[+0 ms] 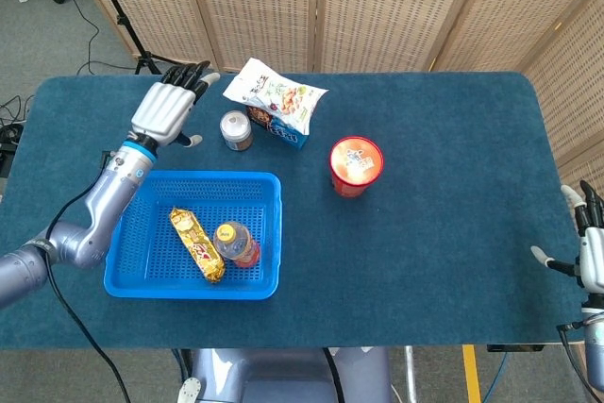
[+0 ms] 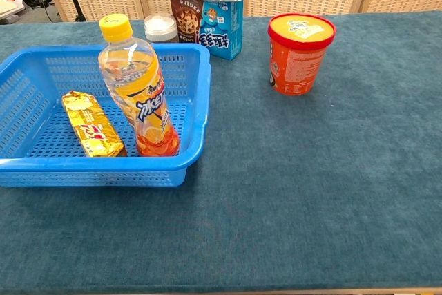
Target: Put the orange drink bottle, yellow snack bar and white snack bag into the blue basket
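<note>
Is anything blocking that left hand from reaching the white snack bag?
Nothing visible stands between them. The left hand hovers open just left of the white snack bag, which lies on top of a blue box. A small can stands nearby, below the direct line.

The left silver-grey arm with its blue wrist band (image 1: 125,156) reached forward and inward from the near left edge of the frame, bent at the elbow. Its white-backed left hand with black fingers (image 1: 168,111) was raised at the end of the reach, back upward, fingers extended and apart, thumb jutting sideways, holding nothing. The white right hand (image 1: 590,252) sat at the far right edge, only partly in frame; its fingers appeared spread and empty, though much of it was cut off.
</note>
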